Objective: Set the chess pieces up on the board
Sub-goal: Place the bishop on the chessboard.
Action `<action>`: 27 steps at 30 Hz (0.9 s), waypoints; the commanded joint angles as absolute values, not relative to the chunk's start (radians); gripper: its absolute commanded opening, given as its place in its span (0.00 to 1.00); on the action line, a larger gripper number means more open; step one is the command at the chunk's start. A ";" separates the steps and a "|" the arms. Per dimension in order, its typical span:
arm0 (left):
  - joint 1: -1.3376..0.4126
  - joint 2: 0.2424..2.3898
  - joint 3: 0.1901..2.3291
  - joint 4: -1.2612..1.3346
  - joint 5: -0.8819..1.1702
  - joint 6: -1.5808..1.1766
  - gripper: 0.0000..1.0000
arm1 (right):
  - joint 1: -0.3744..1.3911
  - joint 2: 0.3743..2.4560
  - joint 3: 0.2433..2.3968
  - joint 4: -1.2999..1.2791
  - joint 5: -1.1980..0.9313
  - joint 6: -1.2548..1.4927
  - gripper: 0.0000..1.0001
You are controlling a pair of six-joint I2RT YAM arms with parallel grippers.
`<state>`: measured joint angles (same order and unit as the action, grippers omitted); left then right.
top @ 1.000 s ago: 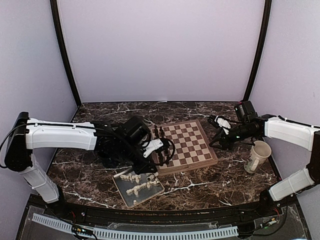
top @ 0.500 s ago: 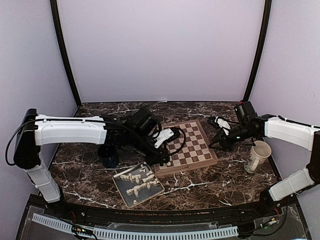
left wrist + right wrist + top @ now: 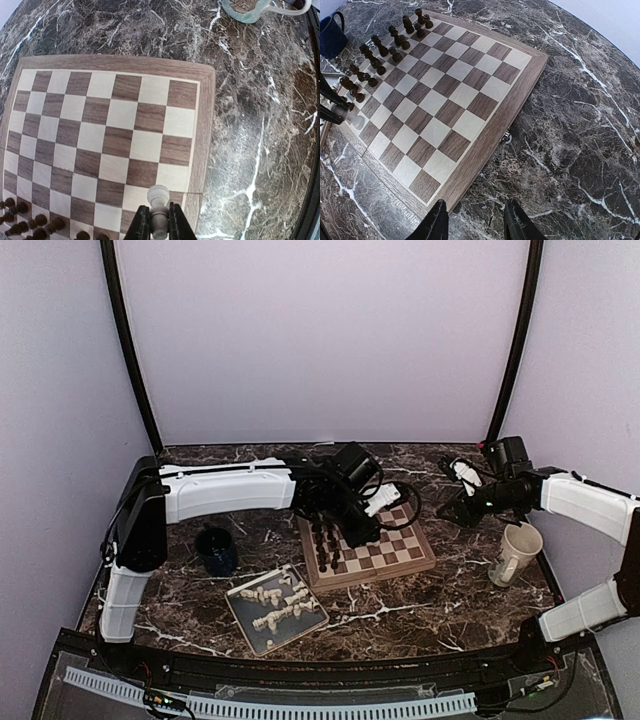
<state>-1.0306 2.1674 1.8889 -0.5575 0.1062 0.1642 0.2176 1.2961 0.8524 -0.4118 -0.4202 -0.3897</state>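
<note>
**Plainly, one pawn gripped at the board's edge**

From above, the left arm (image 3: pixel 230 485) reaches across the far side of the board (image 3: pixel 395 545) and hides those squares. Its wrist view shows more. The left jaws are pinched narrow on a single cream-white pawn (image 3: pixel 158 197), held upright by its stem over the last row beside the tan border. I cannot tell whether its foot touches the wood. The fingers (image 3: pixel 142 226) run off the bottom of that picture.

The other chess pieces (image 3: pixel 278 618) lie jumbled in a grey tray (image 3: pixel 262 642) on the bench (image 3: pixel 450 590), just off the board's near corner. They are too small to tell apart.

Dark pieces (image 3: pixel 325 538) stand in two ranks along the board's left side. In the left wrist view they are cut off at the lower corner.

The right jaws stand wide with nothing between them. They hang over the bench beyond the board's right corner, and only the finger tips (image 3: pixel 437 222) show.

Open checks stretch from the dark ranks to the right border. A blue mug (image 3: pixel 215 550) sits left of the board. A cream mug (image 3: pixel 517 552) sits well to the right.
</note>
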 commanded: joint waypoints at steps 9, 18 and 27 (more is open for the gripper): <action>-1.035 2.337 2.089 -0.614 0.040 0.228 0.02 | 0.213 1.318 0.863 -0.386 -0.406 -0.377 0.39; -1.035 2.376 2.138 -0.609 0.065 0.220 0.24 | 0.213 1.333 0.865 -0.392 -0.437 -0.386 0.40; -1.009 2.250 2.144 -0.633 0.109 0.177 0.48 | 0.230 1.337 0.903 -0.438 -0.491 -0.453 0.42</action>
<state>-1.0283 2.3791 2.1559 -0.6029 0.0772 0.2031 0.2157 1.3300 0.8555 -0.4206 -0.4522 -0.4080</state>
